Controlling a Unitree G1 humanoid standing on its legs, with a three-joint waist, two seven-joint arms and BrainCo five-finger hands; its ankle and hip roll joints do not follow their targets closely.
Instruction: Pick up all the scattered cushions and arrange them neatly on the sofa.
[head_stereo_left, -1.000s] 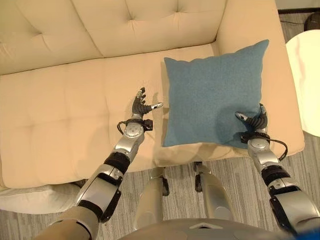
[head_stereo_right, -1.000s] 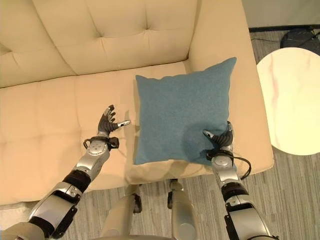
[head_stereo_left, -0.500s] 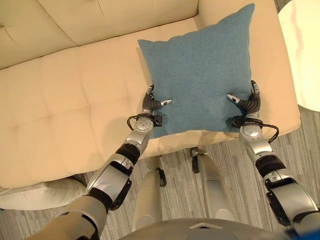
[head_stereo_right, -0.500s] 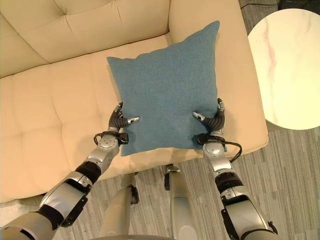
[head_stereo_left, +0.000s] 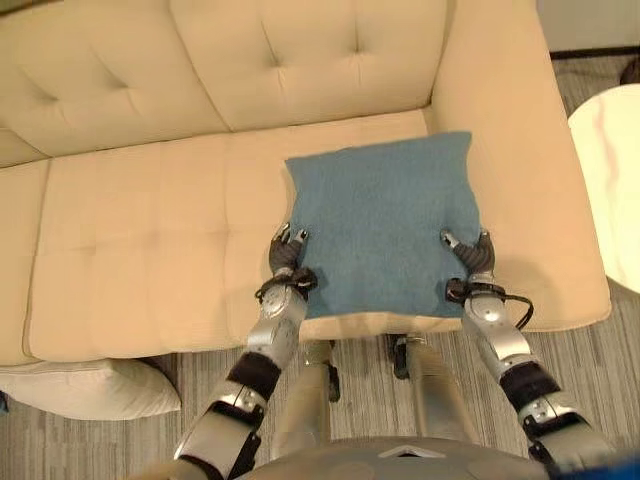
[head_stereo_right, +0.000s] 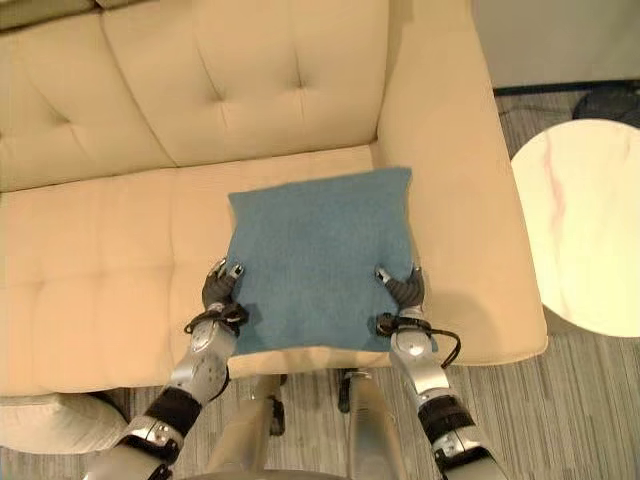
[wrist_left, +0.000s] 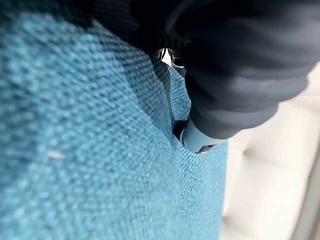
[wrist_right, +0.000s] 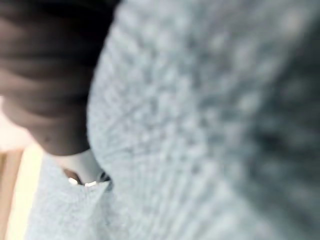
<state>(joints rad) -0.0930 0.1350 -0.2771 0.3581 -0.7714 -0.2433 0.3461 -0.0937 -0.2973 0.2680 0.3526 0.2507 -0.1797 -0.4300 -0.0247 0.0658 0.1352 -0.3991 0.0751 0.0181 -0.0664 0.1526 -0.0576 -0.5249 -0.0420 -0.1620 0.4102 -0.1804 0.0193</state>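
A blue cushion (head_stereo_left: 383, 222) is held up over the right end of the cream sofa's seat (head_stereo_left: 150, 250), up against the right armrest. My left hand (head_stereo_left: 286, 258) grips its near left edge, thumb on top and fingers curled under. My right hand (head_stereo_left: 472, 260) holds the near right edge the same way. In the left wrist view the blue cushion's weave (wrist_left: 90, 165) presses against the hand, and in the right wrist view the blue cushion's fabric (wrist_right: 210, 130) lies close over the fingers. A cream cushion (head_stereo_left: 88, 388) lies on the floor by the sofa's front left.
A round white marble side table (head_stereo_right: 585, 225) stands to the right of the sofa's armrest (head_stereo_left: 520, 170). The sofa's tufted backrest (head_stereo_left: 250, 60) rises behind the seat. Striped grey carpet (head_stereo_right: 560, 400) runs along the sofa's front.
Both hands have closed on the blue cushion's near edge and moved it left, held over the seat. The camera has shifted too.
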